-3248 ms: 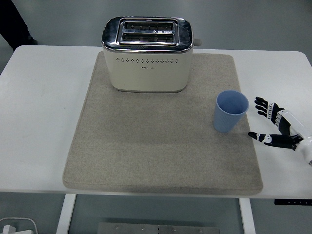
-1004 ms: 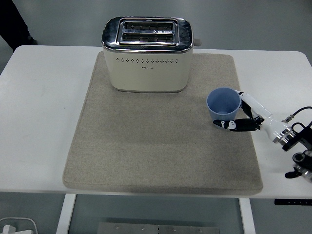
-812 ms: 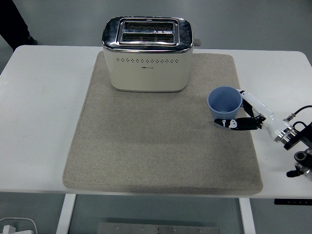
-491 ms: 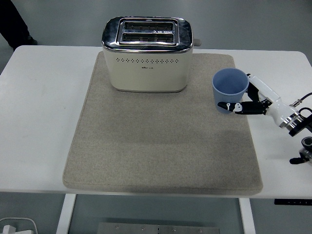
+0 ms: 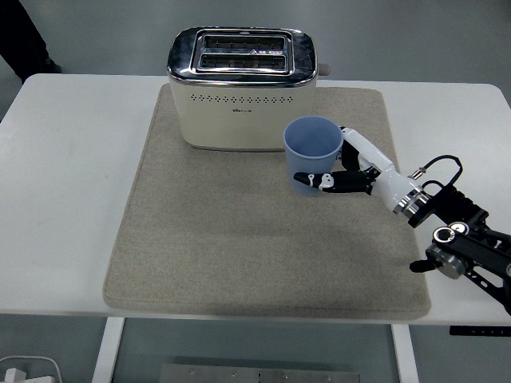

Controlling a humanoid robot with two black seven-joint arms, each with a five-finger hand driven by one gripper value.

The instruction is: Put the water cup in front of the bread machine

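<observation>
the right hand (image 5: 345, 171), fingers (image 5: 313, 179) wrapped around the blue water cup (image 5: 312, 153), holds it above the mat (image 5: 239, 239) near the bread machine's (image 5: 242, 88) front right corner.

floor (image 5: 415, 40): grey, smooth | surface (image 5: 64, 199): white, white legs | mat (image 5: 239, 247): beige felt | light: even

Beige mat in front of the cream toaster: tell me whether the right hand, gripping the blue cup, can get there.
Probably yes. The right hand already holds the blue plastic cup near the cream toaster's right front corner, and the beige felt mat before it lies bare.
</observation>
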